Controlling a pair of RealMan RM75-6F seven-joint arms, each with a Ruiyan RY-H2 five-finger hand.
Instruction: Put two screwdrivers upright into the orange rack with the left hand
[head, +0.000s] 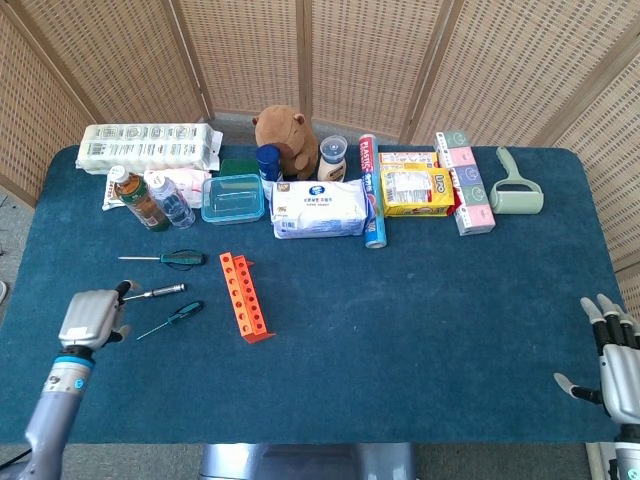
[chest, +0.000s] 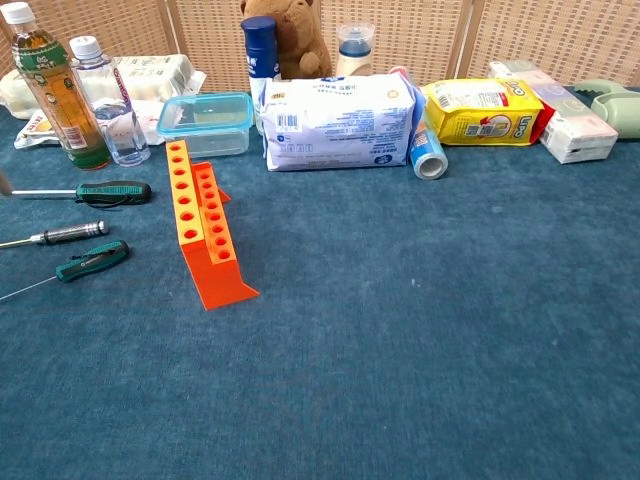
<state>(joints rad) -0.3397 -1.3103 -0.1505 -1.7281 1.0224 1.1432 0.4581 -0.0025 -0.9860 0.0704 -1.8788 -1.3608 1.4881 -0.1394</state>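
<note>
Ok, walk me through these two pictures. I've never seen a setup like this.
This is a two-armed robot with human-like hands at a blue table. The head view looks down from above; the chest view looks across the table from low down.

The left hand is over the table near three screwdrivers: a green-handled one, a metal-handled one and a smaller green one. It holds nothing. The right hand waits open at the table's edge.

Beside the screwdrivers stands the orange rack, its holes empty. Along the back sit bottles, a clear box, a plush toy and packets, unused here.
</note>
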